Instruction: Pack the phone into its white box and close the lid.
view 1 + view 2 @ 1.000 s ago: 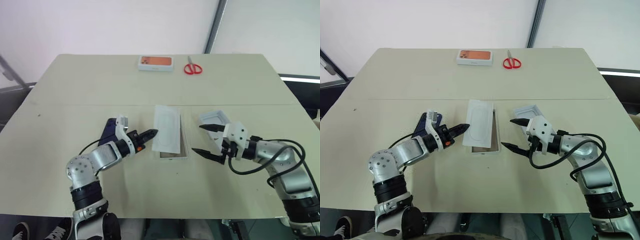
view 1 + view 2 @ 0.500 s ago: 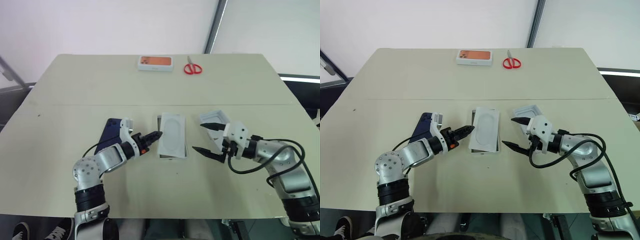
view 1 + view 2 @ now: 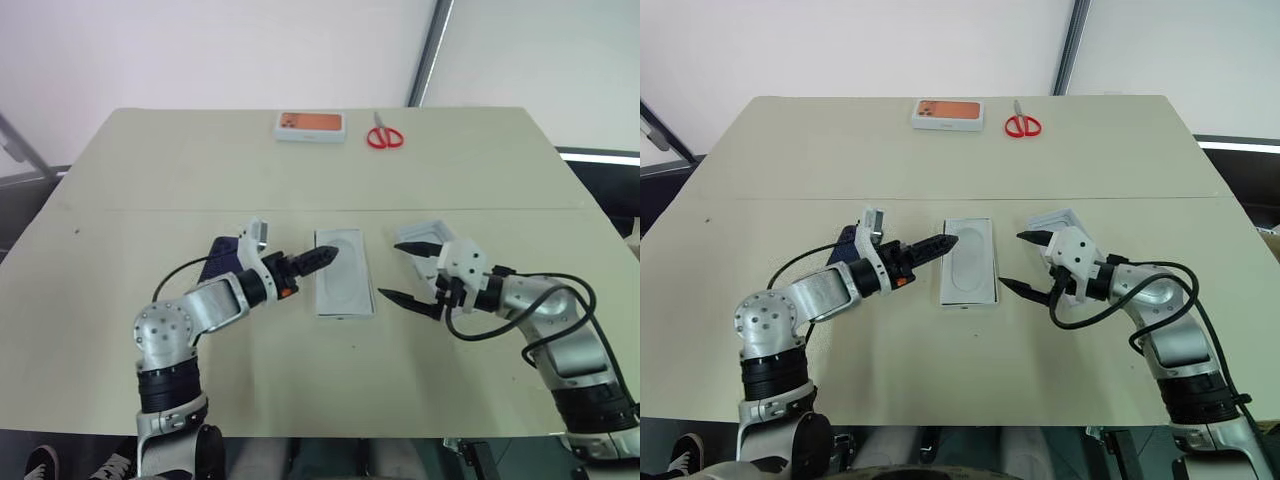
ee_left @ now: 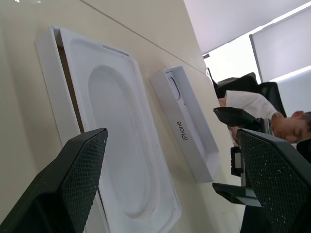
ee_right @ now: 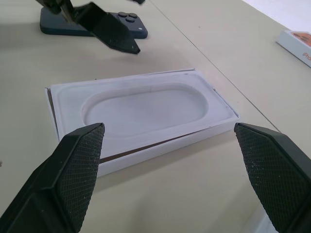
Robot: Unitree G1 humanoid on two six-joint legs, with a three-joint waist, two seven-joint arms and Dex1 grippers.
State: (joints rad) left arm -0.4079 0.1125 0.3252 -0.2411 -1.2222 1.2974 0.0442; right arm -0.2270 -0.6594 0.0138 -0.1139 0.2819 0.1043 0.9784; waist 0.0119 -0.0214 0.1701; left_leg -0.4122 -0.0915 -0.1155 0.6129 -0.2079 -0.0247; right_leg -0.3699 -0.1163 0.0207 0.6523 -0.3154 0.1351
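At table centre, the white box (image 5: 160, 148) lies flat with the flat white card (image 3: 343, 278), pressed with an oval hollow, now resting level on top of it; a brown sliver of the box's floor shows along one edge. A second ago that card stood tilted over the box, pinched in the left gripper (image 3: 318, 258). Since then the left gripper has let go; its fingers stand wide apart and hang just above the card's nine o'clock edge, touching nothing.

The phone (image 5: 51, 25) lies on the table (image 3: 300, 180) at about nine o'clock from the box, partly behind the left arm, and is not yet packed. The lid (image 3: 418, 238) lies underside up at about two o'clock from the box. The right gripper (image 3: 392, 271) has kept its place just beside the lid, fingers spread and empty.

Judgement: the card is on the box but not fully seated, both grippers are free, and the phone pickup appears to be the next step. The lid remains off.
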